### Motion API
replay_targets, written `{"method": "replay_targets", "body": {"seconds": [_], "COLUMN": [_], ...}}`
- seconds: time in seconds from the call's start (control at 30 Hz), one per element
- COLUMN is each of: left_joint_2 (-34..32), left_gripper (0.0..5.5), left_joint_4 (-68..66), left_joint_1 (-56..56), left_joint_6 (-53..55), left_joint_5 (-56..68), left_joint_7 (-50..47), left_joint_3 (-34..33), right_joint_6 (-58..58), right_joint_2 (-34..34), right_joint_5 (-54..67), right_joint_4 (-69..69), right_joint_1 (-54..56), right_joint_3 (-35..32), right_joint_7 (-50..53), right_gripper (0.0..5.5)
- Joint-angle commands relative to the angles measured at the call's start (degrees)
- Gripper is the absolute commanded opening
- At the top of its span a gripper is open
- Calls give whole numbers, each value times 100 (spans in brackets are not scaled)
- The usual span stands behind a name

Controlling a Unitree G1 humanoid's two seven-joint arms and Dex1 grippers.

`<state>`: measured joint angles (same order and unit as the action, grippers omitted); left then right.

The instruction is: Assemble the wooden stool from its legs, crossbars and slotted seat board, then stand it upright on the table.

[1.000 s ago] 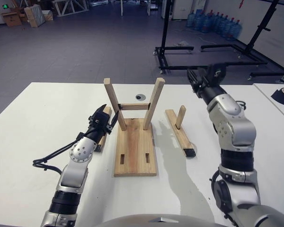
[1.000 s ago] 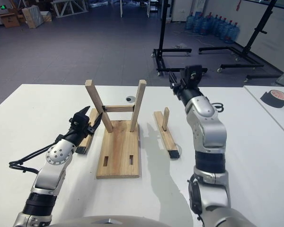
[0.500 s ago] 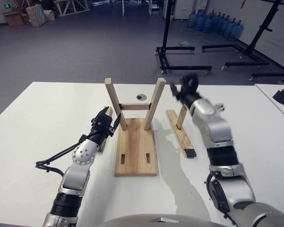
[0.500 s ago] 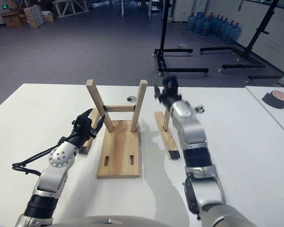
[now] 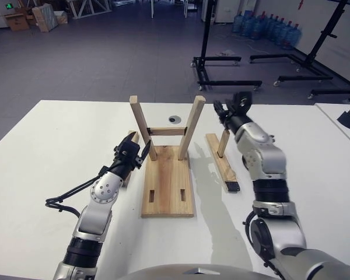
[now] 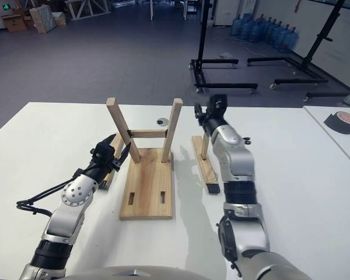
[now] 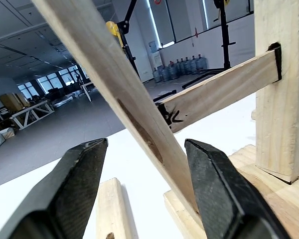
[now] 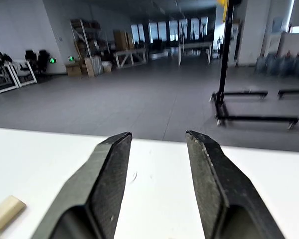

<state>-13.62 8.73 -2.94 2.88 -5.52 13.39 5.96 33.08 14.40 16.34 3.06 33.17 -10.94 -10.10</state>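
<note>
Pale wooden slotted seat board [image 5: 167, 181] lies flat on the white worktop [image 5: 46, 146], underside up by the look of it. First frame is in: two upright wooden legs [image 5: 191, 125], splayed outward, stand at the board's far end, tied by a short wooden crossbar [image 5: 166, 132]. The two rectangular slots [image 5: 151, 195] at the near end are empty. Left gripper [image 5: 137, 143]: jaws spread, straddling the lower part of the splayed leg on its side without visibly clamping it; crossbar sits just beyond the jaws. A loose flat wooden strip [image 7: 114, 209], likely another leg, lies on the worktop just below those jaws. Right gripper [image 8: 157, 139]: jaws spread, nothing between them, held above the far end of a second flat wooden leg with a dark foot [image 5: 224, 169]. That leg lies on the worktop with a short wooden stub [image 5: 223, 143] standing in it, probably its crossbar. My read: roughly halfway. Left to do: join the two loose pieces through that stub, seat the pair in the empty slots, then flip the lot onto its feet. Not upright yet.
</note>
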Motion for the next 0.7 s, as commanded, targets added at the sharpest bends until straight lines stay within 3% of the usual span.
{"method": "replay_targets", "body": {"seconds": [0.03,0.1,0.17,0.3,0.5,0.7], "left_joint_2": [-54,-15,-4,2,17,53], "left_gripper": [282,282,282,282,282,282], "left_joint_4": [133,201,318,376,147,0], "left_joint_1": [141,213,338,486,398,350], "left_joint_6": [33,80,117,229,186,96], "left_joint_5": [-29,-10,2,49,85,27], "left_joint_7": [-23,-51,-81,0,4,-10], "left_joint_3": [-59,-57,-79,-33,-62,35], "right_joint_6": [677,999,1376,2135,2517,2156], "right_joint_2": [589,888,894,100,-389,-414], "right_joint_5": [515,446,469,495,376,39], "right_joint_4": [661,658,875,1755,2138,1542], "right_joint_1": [-126,-714,-1641,-3098,-3213,-2753], "right_joint_3": [-773,-850,-848,-210,57,404], "right_joint_7": [-105,-203,-244,222,713,761], "right_gripper": [200,200,242,310,424,424]}}
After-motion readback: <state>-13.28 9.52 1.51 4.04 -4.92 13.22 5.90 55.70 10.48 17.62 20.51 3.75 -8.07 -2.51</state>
